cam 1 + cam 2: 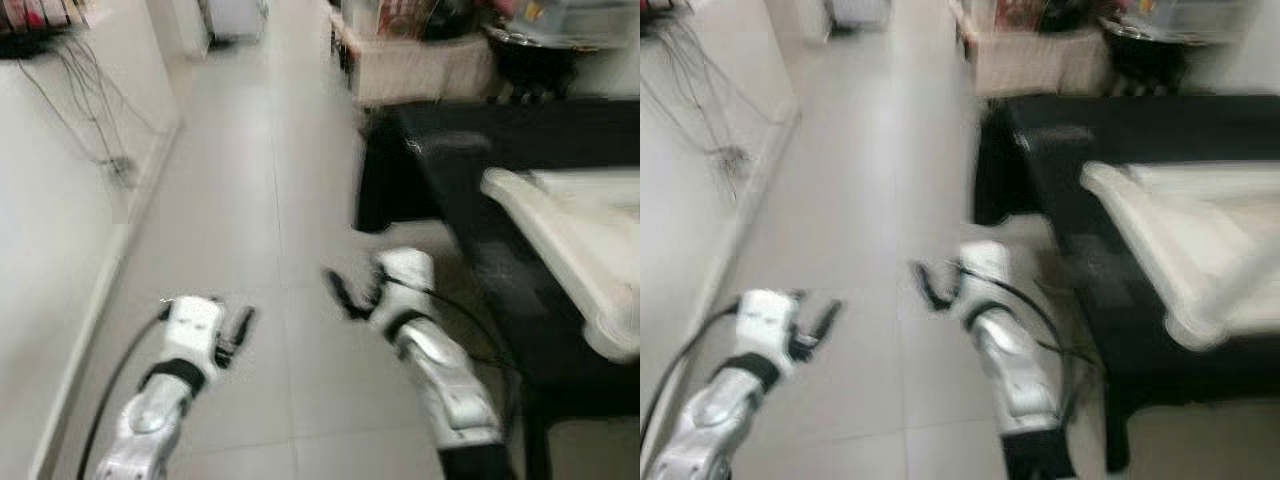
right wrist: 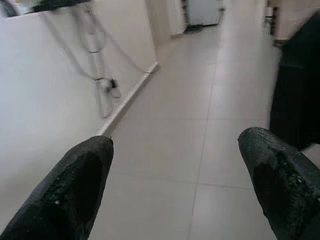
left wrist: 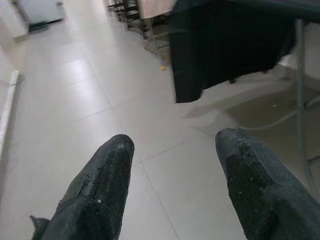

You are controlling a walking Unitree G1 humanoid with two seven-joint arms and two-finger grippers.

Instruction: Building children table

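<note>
- Left hand [image 1: 238, 335]: low over the tiled floor [image 1: 250, 200], fingers apart, empty.
- Right hand [image 1: 350, 293]: beside the black-draped bench [image 1: 500, 140], fingers apart, empty.
- White tabletop panel [image 1: 570, 250]: lies flat on the bench, long axis running away from the robot. Judged rigid, smooth, bulky; grip its raised rim.

A pale tiled floor [image 1: 250, 200] runs down a corridor, blurred in the head views. At right stands a desk [image 1: 520, 150] draped in a black cloth [image 3: 225, 45] that hangs close to the tiles. A white moulded tabletop panel [image 1: 560, 250] lies on the desk. Farther back, another desk under a light cloth [image 1: 420, 65] carries blurred items.
</note>
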